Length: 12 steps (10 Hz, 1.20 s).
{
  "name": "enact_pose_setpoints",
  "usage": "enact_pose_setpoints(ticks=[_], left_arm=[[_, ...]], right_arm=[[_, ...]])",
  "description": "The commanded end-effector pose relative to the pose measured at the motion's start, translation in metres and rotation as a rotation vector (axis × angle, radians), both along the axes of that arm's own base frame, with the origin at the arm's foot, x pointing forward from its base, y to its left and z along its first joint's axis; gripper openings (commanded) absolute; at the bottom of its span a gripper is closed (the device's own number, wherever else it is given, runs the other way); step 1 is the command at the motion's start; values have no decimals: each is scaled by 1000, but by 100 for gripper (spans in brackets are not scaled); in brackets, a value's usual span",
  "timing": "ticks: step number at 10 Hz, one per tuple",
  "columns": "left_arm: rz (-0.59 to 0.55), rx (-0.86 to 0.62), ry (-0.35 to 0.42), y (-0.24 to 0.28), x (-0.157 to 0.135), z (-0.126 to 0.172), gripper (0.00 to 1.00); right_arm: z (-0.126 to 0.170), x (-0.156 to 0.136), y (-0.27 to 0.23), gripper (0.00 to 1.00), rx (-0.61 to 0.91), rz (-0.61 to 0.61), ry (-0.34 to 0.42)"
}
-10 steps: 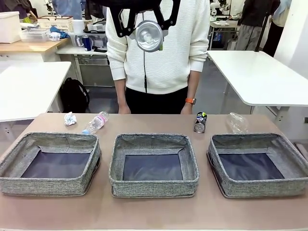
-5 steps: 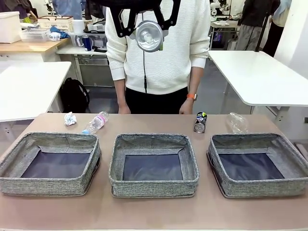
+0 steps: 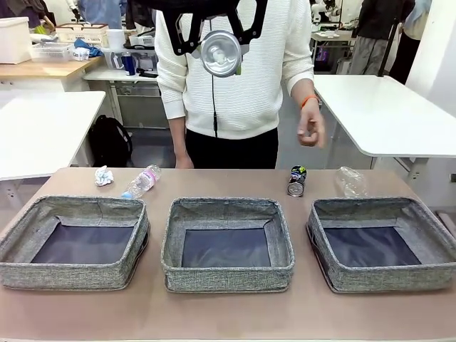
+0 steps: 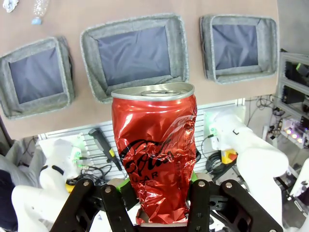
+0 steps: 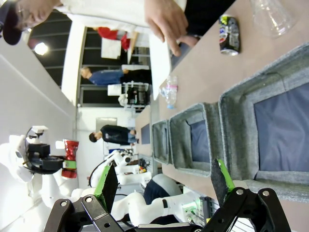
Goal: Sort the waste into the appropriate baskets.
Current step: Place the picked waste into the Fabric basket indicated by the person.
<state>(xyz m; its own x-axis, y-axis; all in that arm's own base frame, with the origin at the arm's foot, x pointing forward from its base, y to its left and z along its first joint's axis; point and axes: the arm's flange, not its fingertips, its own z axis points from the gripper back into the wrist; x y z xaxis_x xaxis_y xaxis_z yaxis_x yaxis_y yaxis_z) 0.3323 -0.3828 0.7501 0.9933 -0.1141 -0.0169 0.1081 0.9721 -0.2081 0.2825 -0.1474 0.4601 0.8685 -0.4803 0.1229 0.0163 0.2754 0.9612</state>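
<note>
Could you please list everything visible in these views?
baskets: three, grey, in a row on the table.
red can: one, red, dented, in the left gripper.
dark can: one, dark, lying behind the middle-right gap.
bottle: one, clear with blue cap, behind the left basket.
cup: one, clear, behind the right basket.
paper wad: one, white, beside the bottle.
person's hand: one, raised beyond the far edge.
left gripper: black, shut on the red can.
right gripper: black, open, empty.

so on the table (image 3: 228, 317) it's left basket (image 3: 71, 275), middle basket (image 3: 228, 278), right basket (image 3: 385, 279) in a row; paper wad (image 3: 104, 175) then bottle (image 3: 142, 181) behind the left basket; can (image 3: 296, 181) behind the middle-right gap; cup (image 3: 350, 182) just right of it, behind the right basket
</note>
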Motion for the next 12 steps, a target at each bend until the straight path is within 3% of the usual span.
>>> enact_pose_setpoints(ticks=[1, 8, 9, 12], left_arm=[[18, -17, -2, 4, -4, -2, 28], [0, 0, 0, 0, 0, 0, 28], [-75, -69, -26, -5, -8, -12, 28], [-112, -138, -110, -41, -35, -114, 28]], right_arm=[[3, 2, 0, 100, 23, -5, -18], [3, 2, 0, 100, 23, -5, -18], [0, 0, 0, 100, 0, 0, 0], [-9, -37, -95, 100, -193, -50, 22]])
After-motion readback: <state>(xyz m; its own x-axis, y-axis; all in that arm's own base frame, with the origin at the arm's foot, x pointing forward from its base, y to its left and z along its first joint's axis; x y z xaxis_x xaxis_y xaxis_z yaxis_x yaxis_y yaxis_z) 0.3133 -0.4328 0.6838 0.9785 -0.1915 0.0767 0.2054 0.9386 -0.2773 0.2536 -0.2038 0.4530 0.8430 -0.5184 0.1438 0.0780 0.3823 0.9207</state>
